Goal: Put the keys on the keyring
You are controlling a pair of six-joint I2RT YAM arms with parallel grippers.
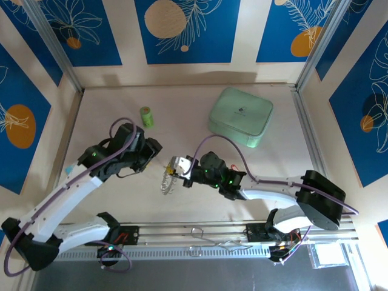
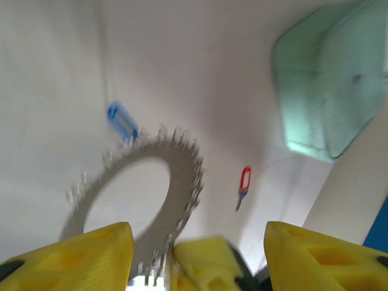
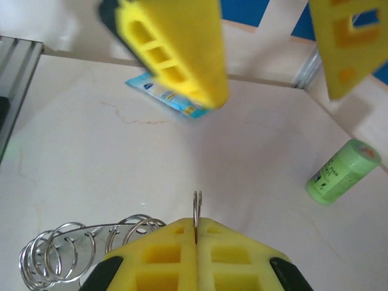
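The right claw (image 3: 196, 245) grips the rim of the large thin metal keyring with spiky silver fringe (image 2: 180, 177). The left claw (image 3: 276, 97) stands open. The small silver key with blue tag (image 2: 123, 123) and the small silver key with red tag (image 2: 243, 187) lie on the white table (image 2: 54, 91) beyond the ring. I think the left claw should come down flat and pinch one tag.

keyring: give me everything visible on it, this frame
The keyring is a large, flat, silvery metal ring with a wide open centre. Its outer edge is fringed all round with small wire loops, which gives it a spiky look. It is held edge-up, and the right gripper, shut, pinches its thin rim. Its lower edge rests on nothing.
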